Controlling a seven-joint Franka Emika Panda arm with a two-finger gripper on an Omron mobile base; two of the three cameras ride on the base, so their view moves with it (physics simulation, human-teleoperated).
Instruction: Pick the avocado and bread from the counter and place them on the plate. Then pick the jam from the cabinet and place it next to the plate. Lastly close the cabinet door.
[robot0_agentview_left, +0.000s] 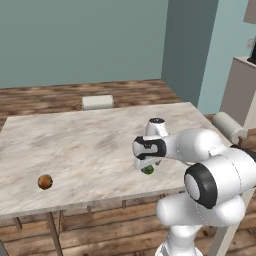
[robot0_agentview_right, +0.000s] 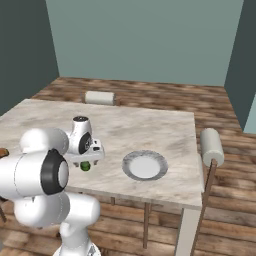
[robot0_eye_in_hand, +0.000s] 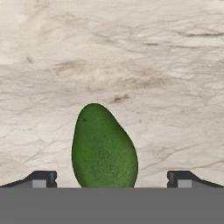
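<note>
The jaws (robot0_eye_in_hand: 112, 179) stand fully open and hold nothing; in the hand view the two dark fingertips (robot0_eye_in_hand: 43, 178) sit wide apart at the bottom edge, one on each side of the avocado (robot0_eye_in_hand: 104, 148), with a clear gap of bench showing between each tip and the fruit. The avocado lies on the marble bench (robot0_eye_in_hand: 131, 52), narrow end pointing away from the hand, dark green and matte. In the left base view the hand (robot0_agentview_left: 145, 162) is lowered directly over the avocado (robot0_agentview_left: 148, 170), which shows as a small green lump beneath it near the front edge of the bench (robot0_agentview_left: 80, 140). The right base view shows the same arrangement: the avocado (robot0_agentview_right: 85, 166) sits under the hand (robot0_agentview_right: 86, 156), with the white plate (robot0_agentview_right: 145, 165) near it on the bench (robot0_agentview_right: 150, 130), bare and close to the front edge. The bread (robot0_agentview_left: 45, 182) rests on the bench well apart from the avocado, toward the front left corner in the left base view. No brand, label or writing can be read on any surface.
</note>
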